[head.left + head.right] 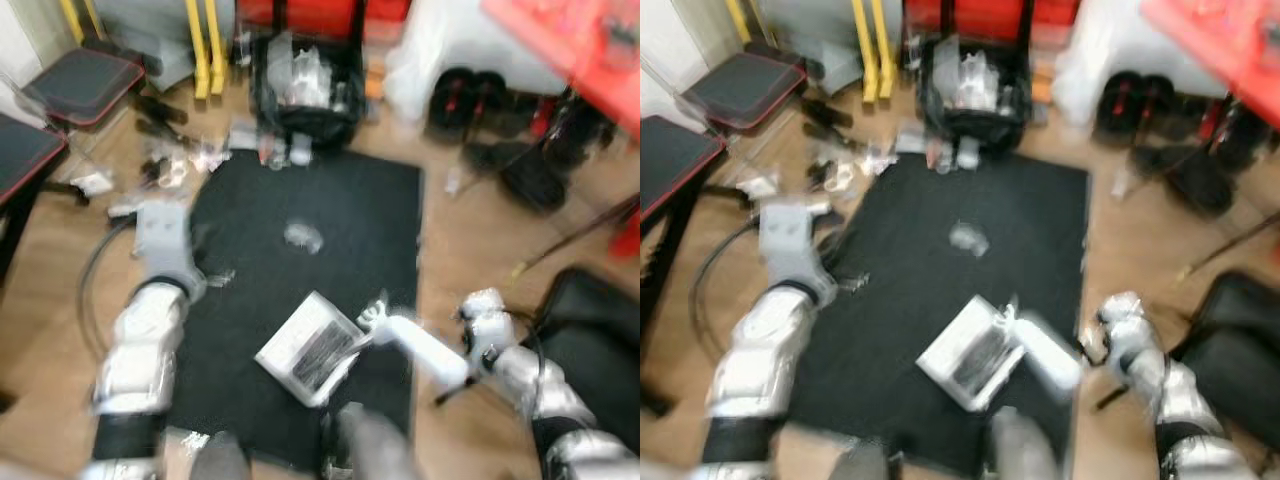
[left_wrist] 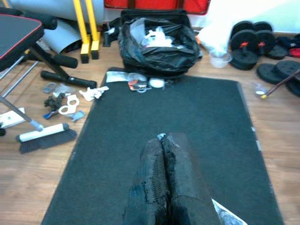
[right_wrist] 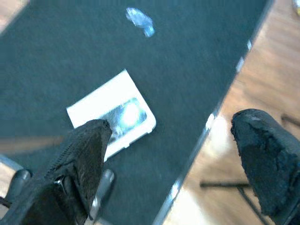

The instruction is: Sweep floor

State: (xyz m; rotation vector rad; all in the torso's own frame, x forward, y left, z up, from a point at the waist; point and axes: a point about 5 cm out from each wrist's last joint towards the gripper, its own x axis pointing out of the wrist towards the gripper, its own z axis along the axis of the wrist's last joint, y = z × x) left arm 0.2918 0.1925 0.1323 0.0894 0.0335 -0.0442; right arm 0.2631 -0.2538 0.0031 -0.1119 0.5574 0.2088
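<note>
We look down on a wooden floor (image 1: 470,240) of pale planks with a dark, napped rectangular mat (image 2: 187,117) laid over it. The sweeping brush (image 2: 44,137), a broom with a white back, dark bristles and a long thin metal handle, stands with its head on the planks just beside the mat's edge, near a scatter of small white and grey scraps (image 2: 70,101). On the mat rest a crumpled clear wrapper (image 3: 139,19) and a white dustpan with a long upright handle. Beyond the mat's far end stands a black bag (image 2: 159,40) stuffed with glossy plastic, and dumbbells (image 2: 253,40) lie off to one side. Our left tool (image 2: 164,140) hangs over the mat with its two rough black fingers pressed together, holding nothing. Our right tool (image 3: 173,140) hovers above the mat's border with fingers spread wide, the white dustpan below it. We judge neither tool has the brush, so litter remains to clear; whether this sits early or between passes, we cannot settle. The head views are blurred.
</note>
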